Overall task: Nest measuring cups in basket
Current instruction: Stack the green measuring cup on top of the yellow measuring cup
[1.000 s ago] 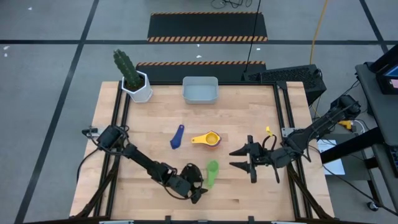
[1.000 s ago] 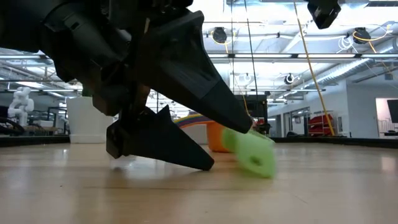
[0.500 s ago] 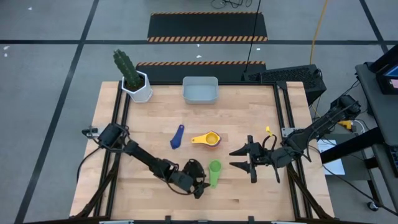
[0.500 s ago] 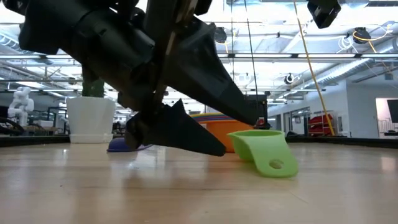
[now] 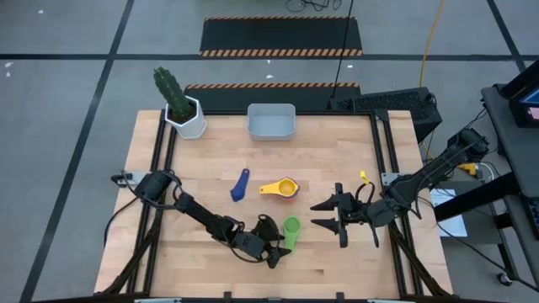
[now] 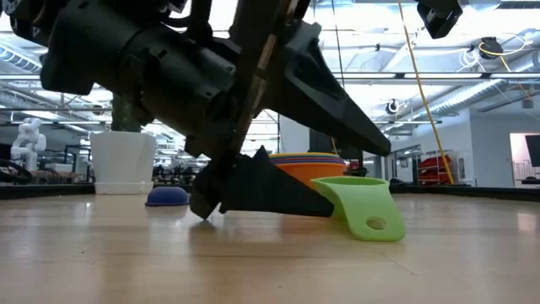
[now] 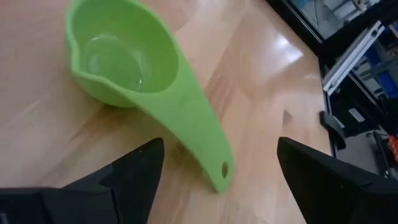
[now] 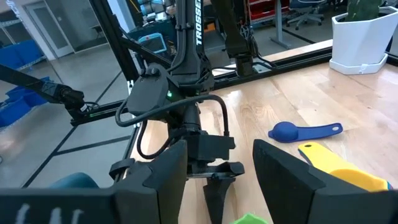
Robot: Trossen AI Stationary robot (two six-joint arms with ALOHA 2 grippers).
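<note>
The green measuring cup (image 7: 118, 59) stands upright on its base near the table's near edge (image 5: 291, 227). Its flat handle (image 7: 202, 134) points at my left gripper (image 7: 217, 155). That gripper (image 5: 278, 244) is open, with one finger on each side of the handle's end and a gap on both sides. A stack of cups, orange with a yellow one on top (image 5: 283, 188), rests mid-table, and a dark blue cup (image 5: 240, 185) lies left of it. The basket (image 5: 271, 122) sits at the far edge. My right gripper (image 5: 316, 215) waits open, right of the green cup.
A white hexagonal cactus pot (image 5: 187, 116) stands at the far left corner. A small yellow tag sits on the right arm's cable. Bare wood lies between the cup stack and the basket. The left arm (image 8: 186, 99) stretches low across the near left of the table.
The green cup, tilted and blurred beside my left fingers a second ago, has settled upright on its base with its handle toward the near edge. My left gripper has shifted slightly toward the right at about the same height, staying open. The right arm kept still.
</note>
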